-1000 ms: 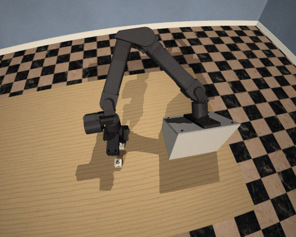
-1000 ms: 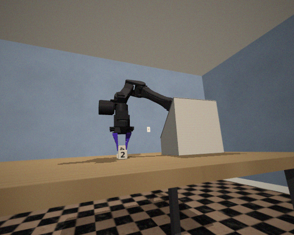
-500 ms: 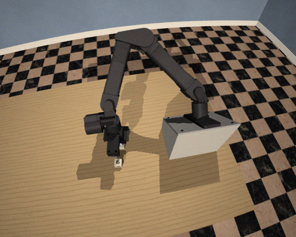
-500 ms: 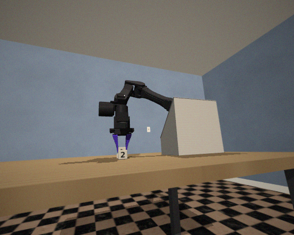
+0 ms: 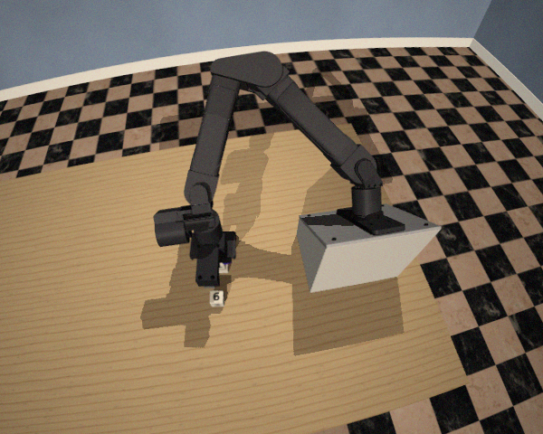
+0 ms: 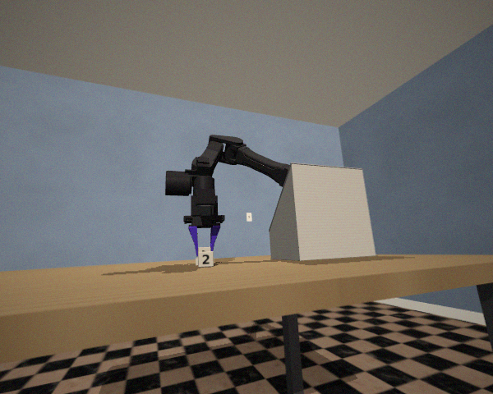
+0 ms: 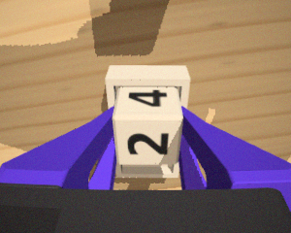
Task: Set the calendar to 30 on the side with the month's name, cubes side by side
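My gripper [image 5: 214, 282] [image 6: 205, 253] [image 7: 147, 116] points straight down at the wooden table [image 5: 75, 289] [image 6: 111, 288]. Its purple fingers are shut on a white number cube [image 7: 148, 144]. In the wrist view this cube shows a 2 toward the camera and a 4 on the face above it. A white edge [image 7: 147, 76] of another white thing shows right behind it. The exterior view shows a cube [image 6: 205, 258] with a 2 standing on the table at my fingertips. The top view shows a cube [image 5: 216, 297] with a 6 on top, just below the gripper. The tray shows in the wrist view, under the held cube.
The arm's grey-white base block [image 5: 365, 261] [image 6: 323, 212] stands on the table to the right of the gripper. The table's right edge lies just beyond the block, above a checkered floor [image 5: 496, 163].
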